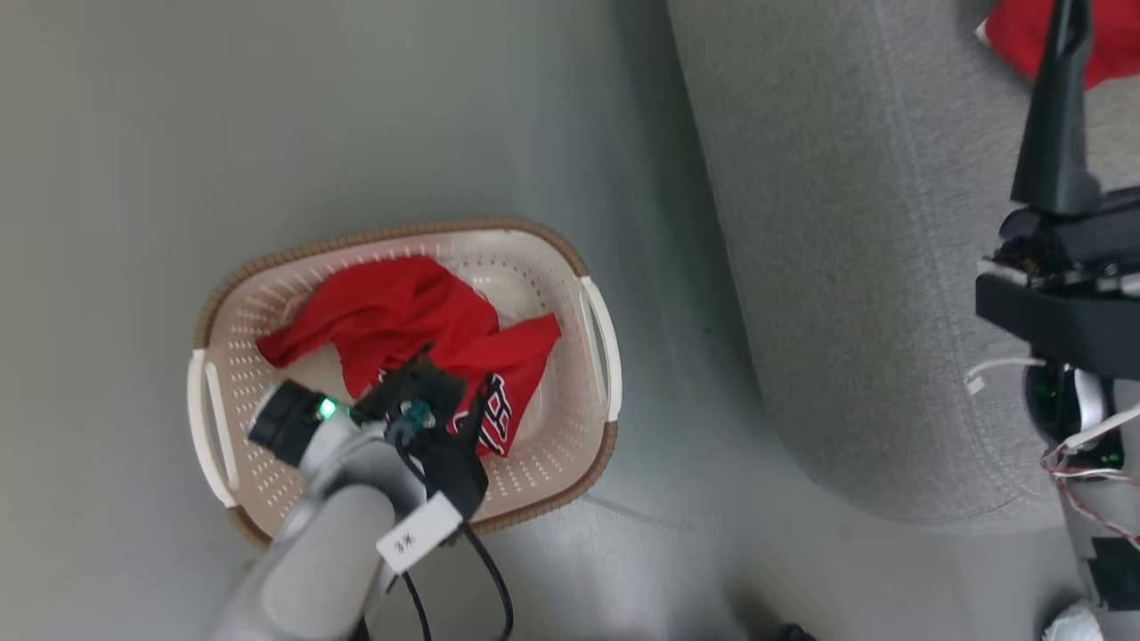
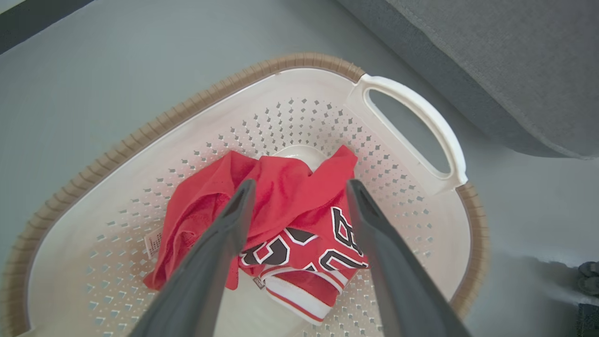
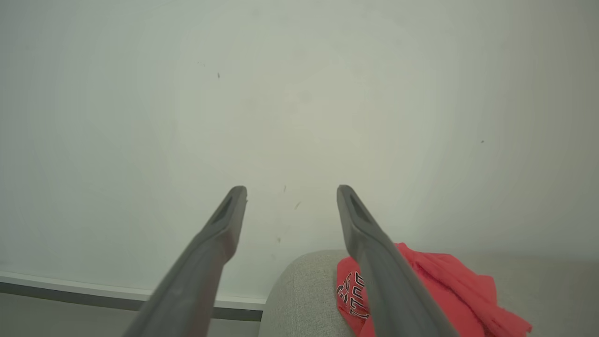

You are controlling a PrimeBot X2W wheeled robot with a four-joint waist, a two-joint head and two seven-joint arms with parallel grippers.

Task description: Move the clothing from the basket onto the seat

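One jersey in the basket, one on the sofa, both grippers empty.
Left gripper (image 2: pixel 300 185) hung over the basket (image 1: pixel 401 233), fingers spread wide, tips framing the crumpled red jersey (image 2: pixel 281 201) on the basket bottom; contact with the cloth wasn't clear. Grey sofa (image 1: pixel 846 267) stood right of the basket across a strip of floor (image 1: pixel 677 374). Second jersey (image 3: pixel 435 281) lay on the sofa, well apart from the basket. Right gripper (image 3: pixel 291 189) was over there, fingers wide apart.

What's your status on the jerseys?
Left gripper open, poised over one red jersey in the basket. Right gripper open, empty, above the sofa. Other jersey already on sofa. Nothing blocking.
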